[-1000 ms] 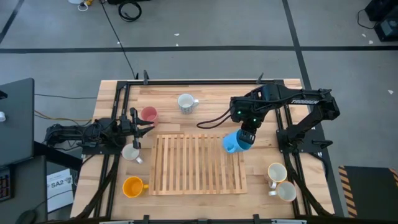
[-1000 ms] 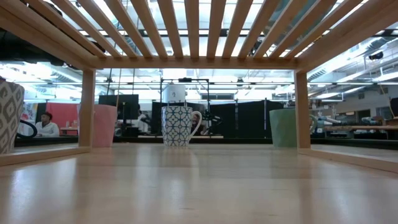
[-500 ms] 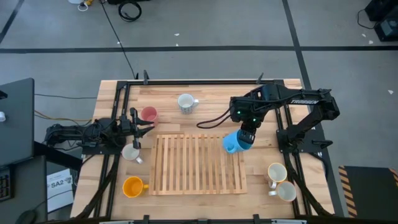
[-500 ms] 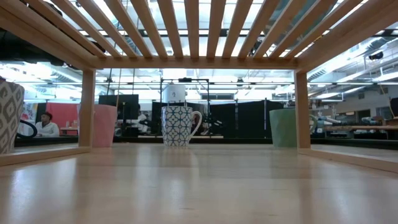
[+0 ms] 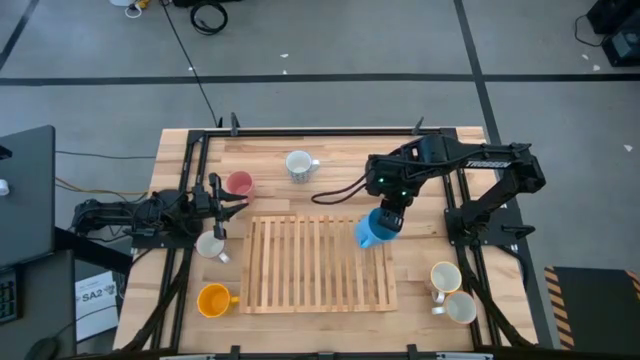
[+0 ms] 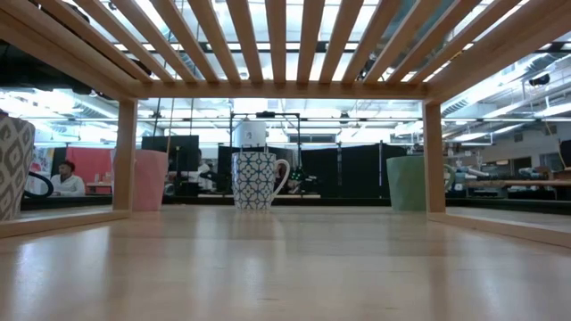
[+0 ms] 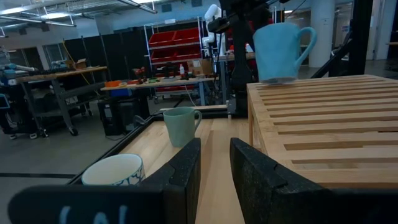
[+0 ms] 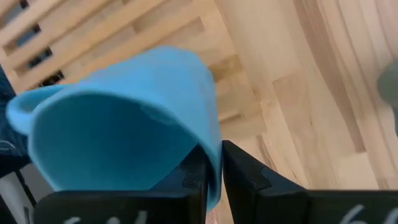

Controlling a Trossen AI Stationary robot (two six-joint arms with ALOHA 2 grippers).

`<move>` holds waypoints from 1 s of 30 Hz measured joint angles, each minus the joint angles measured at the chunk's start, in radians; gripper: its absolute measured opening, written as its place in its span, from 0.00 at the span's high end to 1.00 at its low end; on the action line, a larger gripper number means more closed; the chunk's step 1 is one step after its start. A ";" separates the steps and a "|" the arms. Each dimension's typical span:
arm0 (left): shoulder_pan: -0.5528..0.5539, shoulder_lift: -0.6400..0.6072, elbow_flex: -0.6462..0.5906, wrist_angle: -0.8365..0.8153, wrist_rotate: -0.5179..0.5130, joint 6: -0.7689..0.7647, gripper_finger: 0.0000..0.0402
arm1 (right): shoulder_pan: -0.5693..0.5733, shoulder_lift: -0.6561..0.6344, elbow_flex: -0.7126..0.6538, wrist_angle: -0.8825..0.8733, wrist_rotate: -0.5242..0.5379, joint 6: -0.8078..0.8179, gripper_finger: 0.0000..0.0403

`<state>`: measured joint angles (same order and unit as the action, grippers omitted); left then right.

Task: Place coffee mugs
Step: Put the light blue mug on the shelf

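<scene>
A blue mug is held just above the far right corner of the wooden slatted rack, its handle turned sideways. My right gripper comes down on it from above and is shut on its rim. My left gripper waits open at the table's left side, level, near the pink mug. Other mugs stand on the table: a patterned white one, a white one, an orange one, a green one, and two cream ones at the near right. My right gripper has the blue mug's wall at the rim between its fingers, one finger inside the mug and one outside. The fingers slant steeply down from above. The mug is tilted a little, its bottom just above the rack's slats.
The rack takes up the table's middle and stands raised on legs. Black frame rails run along the table's edges. A laptop sits off the left side. A person shows far behind in the room.
My right gripper has tipped a little toward the table's left, and the blue mug has shifted slightly that way with it above the rack's corner.
</scene>
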<state>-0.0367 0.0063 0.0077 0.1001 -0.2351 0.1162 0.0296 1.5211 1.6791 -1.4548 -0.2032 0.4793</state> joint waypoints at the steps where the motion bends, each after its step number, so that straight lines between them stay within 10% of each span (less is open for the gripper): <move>1: 0.000 0.000 0.000 0.000 0.000 0.000 0.77 | 0.000 0.000 0.000 0.010 0.000 0.001 0.87; 30: 0.000 0.000 0.000 0.000 0.000 0.000 0.77 | -0.019 0.000 0.000 0.139 0.027 0.001 0.63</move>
<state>-0.0368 0.0063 0.0078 0.0998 -0.2352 0.1158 0.0105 1.5208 1.6787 -1.3163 -0.1761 0.4799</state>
